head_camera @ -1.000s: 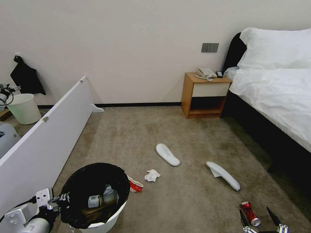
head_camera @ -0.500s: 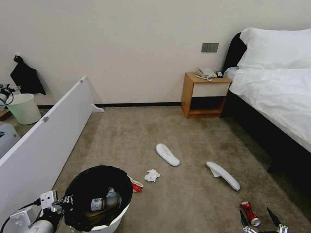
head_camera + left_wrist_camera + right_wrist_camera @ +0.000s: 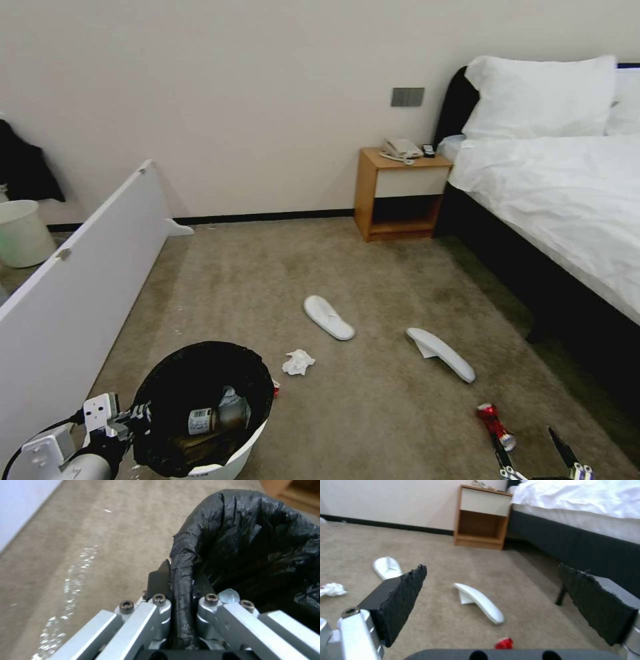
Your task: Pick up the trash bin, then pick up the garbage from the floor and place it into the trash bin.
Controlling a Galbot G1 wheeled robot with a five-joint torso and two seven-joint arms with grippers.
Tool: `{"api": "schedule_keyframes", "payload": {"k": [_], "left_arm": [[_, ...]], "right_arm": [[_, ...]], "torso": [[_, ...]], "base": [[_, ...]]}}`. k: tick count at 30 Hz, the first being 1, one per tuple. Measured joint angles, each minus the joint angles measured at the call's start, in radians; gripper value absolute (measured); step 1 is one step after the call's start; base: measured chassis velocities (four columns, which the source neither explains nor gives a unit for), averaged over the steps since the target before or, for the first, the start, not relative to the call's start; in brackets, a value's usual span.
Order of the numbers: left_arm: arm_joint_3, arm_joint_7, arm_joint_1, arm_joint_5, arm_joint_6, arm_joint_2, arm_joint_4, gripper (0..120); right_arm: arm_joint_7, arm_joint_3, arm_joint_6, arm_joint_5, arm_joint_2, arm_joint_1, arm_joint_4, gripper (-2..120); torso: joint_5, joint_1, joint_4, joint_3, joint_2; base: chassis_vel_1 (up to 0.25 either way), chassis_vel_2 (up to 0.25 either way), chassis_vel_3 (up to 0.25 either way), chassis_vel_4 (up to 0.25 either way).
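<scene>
In the head view the trash bin (image 3: 237,452), white with a black bag over its rim, hangs at the lower left. My left gripper (image 3: 133,417) is shut on that rim; the left wrist view shows the left gripper (image 3: 181,580) pinching the black bag (image 3: 250,542). A labelled bottle (image 3: 203,420) lies inside the bin. My right gripper (image 3: 533,457) is open low at the right, just behind a red can (image 3: 495,427). Ahead on the carpet lie two white slippers (image 3: 328,317) (image 3: 440,353) and a white tissue (image 3: 298,362). The right wrist view shows the right gripper (image 3: 493,570) open, with the nearer slipper (image 3: 480,601) and the can (image 3: 504,643) in front of it.
A long white board (image 3: 73,293) stands on edge along the left. Behind it is a pale unlined bin (image 3: 23,233). A wooden nightstand (image 3: 393,193) stands at the far wall. The bed (image 3: 567,200) with its dark frame runs along the right.
The whole head view has shifted left and slightly up, so the camera has turned. The bin sits a little lower and further right in my left gripper than a second ago.
</scene>
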Motion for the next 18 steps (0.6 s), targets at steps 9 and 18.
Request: {"api": "schedule_keyframes", "payload": {"k": [9,18], "left_arm": [[0.001,0.000,0.000,0.000,0.000,-0.003,0.000,4],[0.002,0.000,0.002,0.001,0.000,-0.006,-0.002,4]], "right_arm": [[0.004,-0.002,0.000,0.000,-0.001,0.000,-0.002,100],[0.006,-0.011,-0.002,-0.003,0.000,0.001,0.000,100]], "torso": [[-0.0001,0.000,0.0001,0.000,0.000],[0.0000,0.000,0.0000,0.000,0.000]], "base": [[-0.102,-0.100,-0.109,-0.109],[-0.127,-0.124,-0.128,-0.125]]}}
